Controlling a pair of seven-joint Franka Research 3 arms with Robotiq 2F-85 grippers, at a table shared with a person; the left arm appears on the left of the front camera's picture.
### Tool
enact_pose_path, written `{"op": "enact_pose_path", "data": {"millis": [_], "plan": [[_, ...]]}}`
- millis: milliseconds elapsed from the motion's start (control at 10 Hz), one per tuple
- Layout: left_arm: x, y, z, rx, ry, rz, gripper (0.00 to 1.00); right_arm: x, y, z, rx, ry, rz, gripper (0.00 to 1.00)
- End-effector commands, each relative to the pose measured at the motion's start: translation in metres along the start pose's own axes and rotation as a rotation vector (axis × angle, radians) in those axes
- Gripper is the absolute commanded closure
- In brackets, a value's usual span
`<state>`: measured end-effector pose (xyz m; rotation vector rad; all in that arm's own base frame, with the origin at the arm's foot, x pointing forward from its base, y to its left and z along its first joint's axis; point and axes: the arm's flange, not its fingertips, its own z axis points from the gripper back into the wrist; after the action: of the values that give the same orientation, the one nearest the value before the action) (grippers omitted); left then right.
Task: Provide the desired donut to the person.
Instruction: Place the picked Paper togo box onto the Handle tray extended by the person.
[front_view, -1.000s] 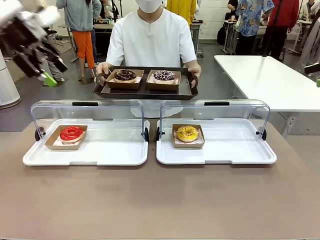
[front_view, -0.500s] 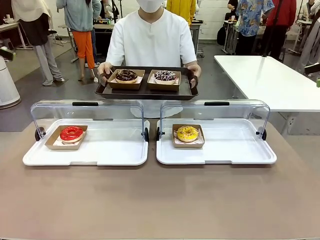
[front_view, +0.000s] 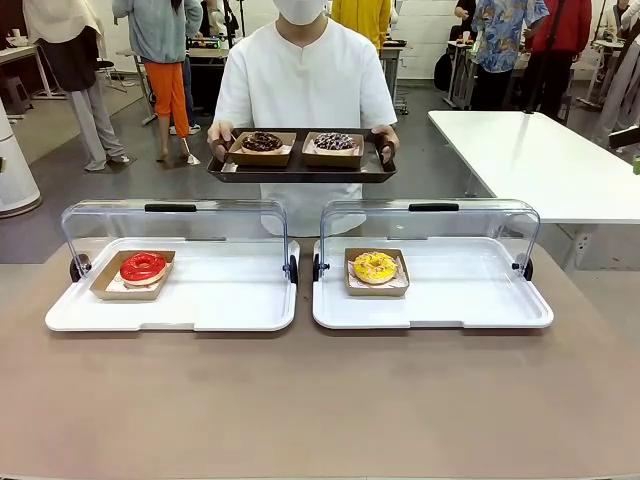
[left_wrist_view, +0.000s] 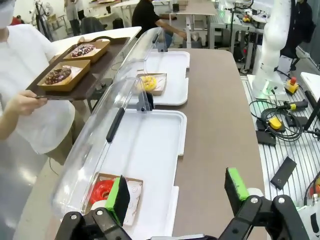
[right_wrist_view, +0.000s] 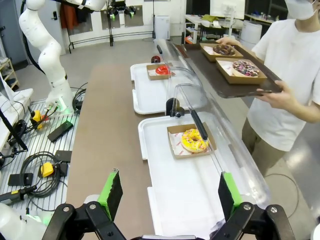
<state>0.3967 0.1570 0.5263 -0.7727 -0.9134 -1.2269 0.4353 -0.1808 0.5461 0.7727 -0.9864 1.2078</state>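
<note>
The person (front_view: 305, 80) stands at the far side holding a dark tray (front_view: 300, 172) with a chocolate donut (front_view: 262, 141) and a sprinkled donut (front_view: 334, 141) in cardboard boats. On the table, a red donut (front_view: 143, 267) lies in the left white tray (front_view: 170, 318) and a yellow donut (front_view: 375, 266) in the right white tray (front_view: 470, 305), both under raised clear lids. My left gripper (left_wrist_view: 178, 192) hangs open high up to the left of the red donut's (left_wrist_view: 102, 191) tray. My right gripper (right_wrist_view: 169, 194) is open high up to the right of the yellow donut's (right_wrist_view: 194, 140) tray, empty.
The clear lids (front_view: 175, 225) (front_view: 430, 225) stand up along the trays' far edges. A white table (front_view: 540, 160) is at the back right. Bystanders walk behind the person. Cables and boxes (right_wrist_view: 40, 170) lie on the slotted metal bench beside the table.
My left arm, seen at the upper left a second ago, has left the front view. The person has lifted the dark tray higher and leveled it.
</note>
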Motion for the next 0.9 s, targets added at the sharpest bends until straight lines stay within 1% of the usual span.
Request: {"op": "enact_pose_path", "data": {"millis": [0,100,200,300,800], "plan": [[-0.0007,0.0045,-0.0044,0.02,-0.009,0.037,0.0,0.0012,-0.0009,-0.0015,-0.006,-0.024,0.006,0.0],[-0.0066,-0.002,-0.0054,0.023,-0.017,0.044,0.0,0.0012,-0.0009,-0.0015,-0.006,-0.024,0.006,0.0],[-0.0045,0.0031,-0.006,0.023,-0.024,0.046,0.0,0.0012,-0.0009,-0.0015,-0.006,-0.024,0.006,0.0],[-0.007,0.002,-0.0023,-0.003,0.001,0.02,0.0,0.0012,-0.0009,-0.0015,-0.006,-0.024,0.006,0.0],[-0.007,0.002,-0.0023,-0.003,0.001,0.02,0.0,0.0012,-0.0009,-0.0015,-0.006,-0.024,0.006,0.0]]}}
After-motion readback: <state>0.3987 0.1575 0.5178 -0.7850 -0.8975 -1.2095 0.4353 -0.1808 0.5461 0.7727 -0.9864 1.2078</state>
